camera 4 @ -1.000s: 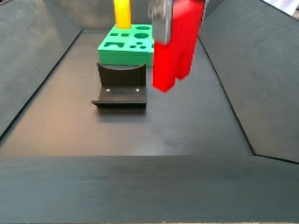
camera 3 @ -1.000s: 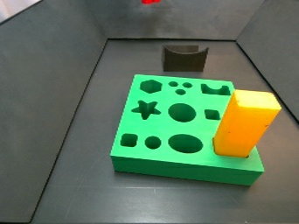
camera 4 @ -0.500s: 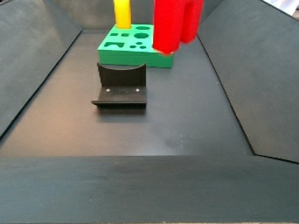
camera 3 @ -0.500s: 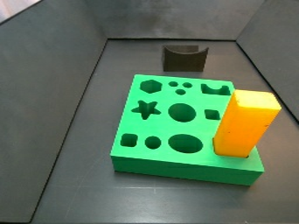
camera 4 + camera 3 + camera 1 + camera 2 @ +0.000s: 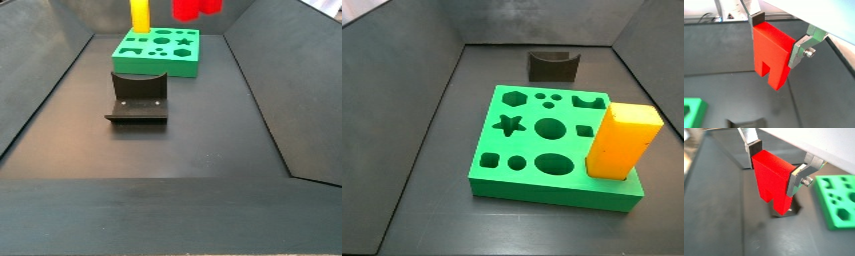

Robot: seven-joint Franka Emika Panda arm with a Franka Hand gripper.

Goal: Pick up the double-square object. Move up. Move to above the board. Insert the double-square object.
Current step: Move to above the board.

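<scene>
My gripper [image 5: 777, 36] is shut on the double-square object [image 5: 772, 55], a tall bright red block with a stepped lower end, seen in both wrist views [image 5: 774, 180]. It hangs high above the floor. In a side view only its lower end [image 5: 198, 9] shows at the frame's upper edge, and the gripper itself is out of that frame. The green board [image 5: 543, 145] with its shaped holes lies on the floor and also shows in a wrist view [image 5: 837, 200]. An orange-yellow block [image 5: 623, 140] stands in the board's corner.
The dark fixture [image 5: 138, 98] stands on the floor between the board and the near end of the bin, also seen in a side view [image 5: 552, 66]. Sloped dark walls [image 5: 40, 100] enclose the floor on all sides.
The red block has risen steadily in my gripper, from hanging well above the floor beside the board to almost out of the side view's upper edge. The board and orange-yellow block have not moved.
</scene>
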